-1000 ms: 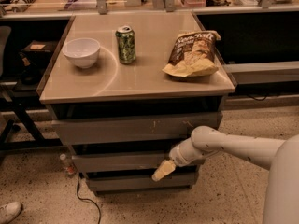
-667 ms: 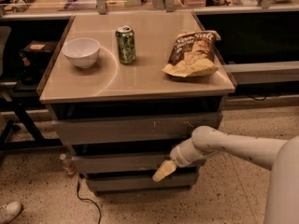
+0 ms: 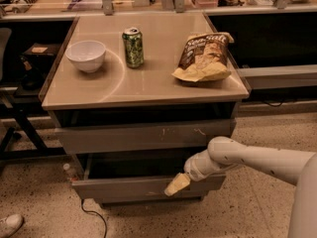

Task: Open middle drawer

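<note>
Since the earlier frame the middle drawer (image 3: 124, 189) has slid out toward the camera: its plain grey front now sits lower and wider in the view, and a dark open cavity shows at its 12 o'clock, between it and the taller scratched drawer front (image 3: 143, 136) above. The gripper (image 3: 177, 184) has travelled with it and lies against the upper edge of the middle drawer's front, toward that front's right end, at about 5 o'clock from the centre of the view. Its tan tip appears as a single wedge, so it cannot be told whether it is parted or closed, or whether it grasps the edge or only touches it. The white arm (image 3: 257, 160) enters from the 3 o'clock side and slopes down to the wrist. On the beige cabinet top (image 3: 148, 86), unchanged, stand a white bowl (image 3: 86, 55), a green can (image 3: 133, 47) at the bowl's 3 o'clock, and a chip bag (image 3: 204, 57) lying flat at the can's 3 o'clock, near the right edge. A shoe (image 3: 9, 225) rests on the speckled floor at 8 o'clock, well apart from the cabinet.
</note>
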{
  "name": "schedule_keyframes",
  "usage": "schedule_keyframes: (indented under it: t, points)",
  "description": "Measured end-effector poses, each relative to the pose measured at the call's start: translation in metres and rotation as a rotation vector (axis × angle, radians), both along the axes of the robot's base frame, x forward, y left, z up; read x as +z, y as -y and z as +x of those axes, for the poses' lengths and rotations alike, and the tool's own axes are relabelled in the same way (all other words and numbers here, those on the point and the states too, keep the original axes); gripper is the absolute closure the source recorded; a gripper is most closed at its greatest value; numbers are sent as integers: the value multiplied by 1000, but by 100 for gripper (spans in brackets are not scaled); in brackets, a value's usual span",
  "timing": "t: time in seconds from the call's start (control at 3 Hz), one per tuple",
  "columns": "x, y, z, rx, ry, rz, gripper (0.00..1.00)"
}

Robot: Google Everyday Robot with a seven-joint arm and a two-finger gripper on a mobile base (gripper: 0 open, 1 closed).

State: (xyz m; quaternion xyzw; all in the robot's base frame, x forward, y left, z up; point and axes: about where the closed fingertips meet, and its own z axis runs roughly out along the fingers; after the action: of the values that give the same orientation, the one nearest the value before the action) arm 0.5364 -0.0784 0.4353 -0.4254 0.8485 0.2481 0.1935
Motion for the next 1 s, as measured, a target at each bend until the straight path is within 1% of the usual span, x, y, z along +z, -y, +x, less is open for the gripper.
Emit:
schedule_keyframes:
  t: [0.33,0.67,1.0]
  points:
    - [-13,13,-17,-12,-50,-33,0]
    - [-17,27,-35,-24,-90,-56,0]
    - [-17,39,-54,-44,-121,-63,0]
